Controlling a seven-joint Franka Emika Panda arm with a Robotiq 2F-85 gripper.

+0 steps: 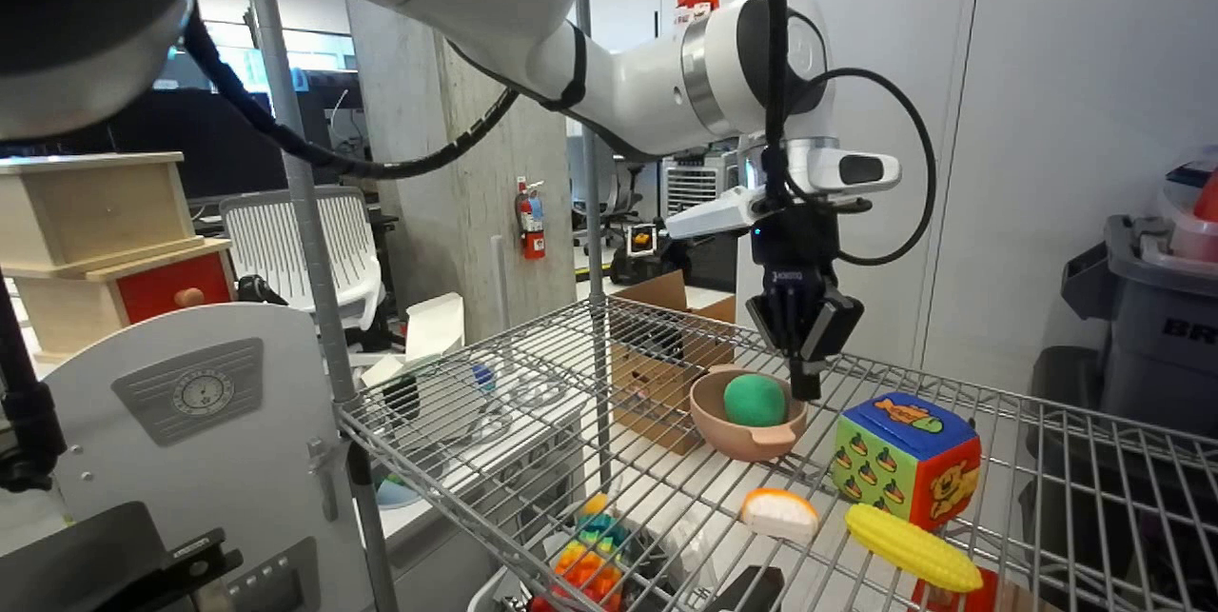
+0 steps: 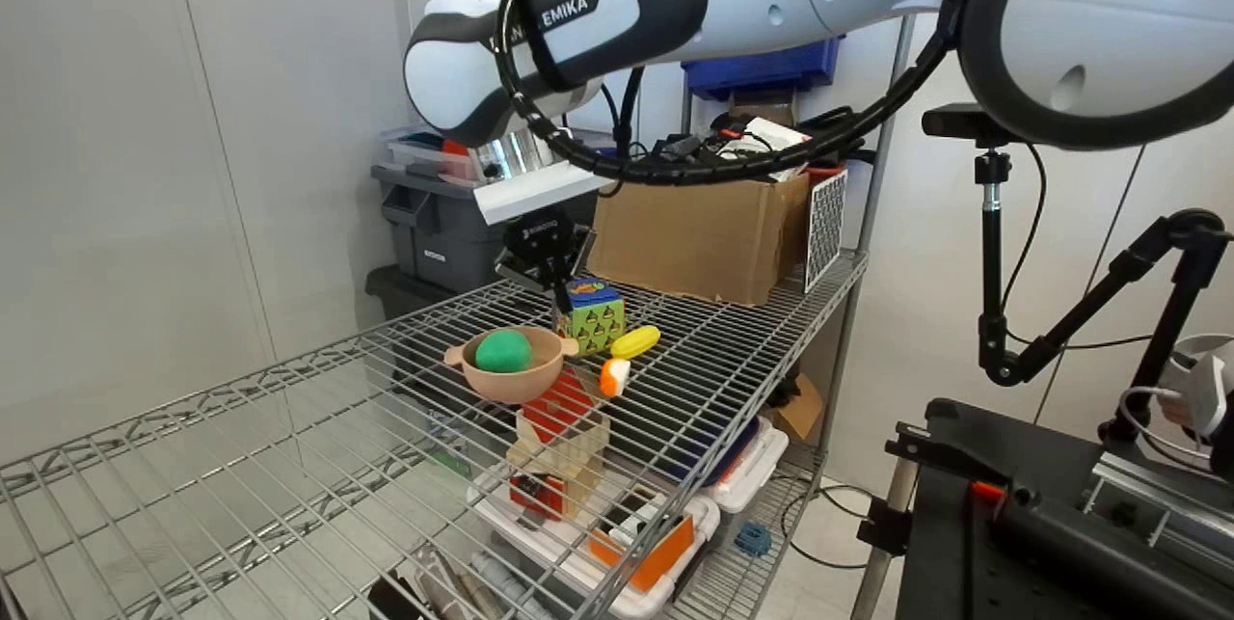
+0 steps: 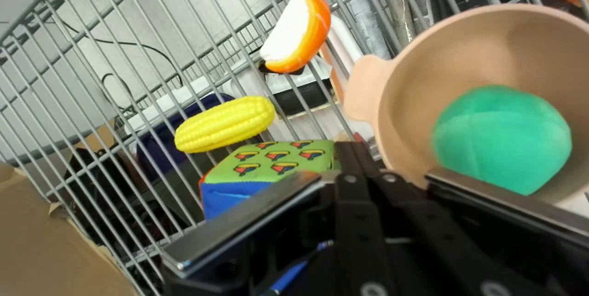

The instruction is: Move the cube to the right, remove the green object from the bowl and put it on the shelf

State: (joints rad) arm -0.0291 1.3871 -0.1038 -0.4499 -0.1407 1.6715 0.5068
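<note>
Cube (image 1: 904,460) sits on the shelf (image 1: 438,488) just beside the bowl (image 1: 731,441), its printed faces looking like padded cloth: light and soft, I'd say, so a low, steady shove on its flat side should slide it along. Fingers (image 1: 806,382) are clenched, nothing between them, poised between cube and bowl; touching either? Can't call it! And down in the bowl, the green ball (image 1: 756,400), likely squashy and light too: 2 fingers straddling its middle from above, and a gentle pinch should lift it.

Pale panelled wall (image 1: 1056,108). Concrete pillar (image 1: 476,236), red fire extinguisher (image 1: 531,227). White slat-backed chair (image 1: 300,246) nearby.
</note>
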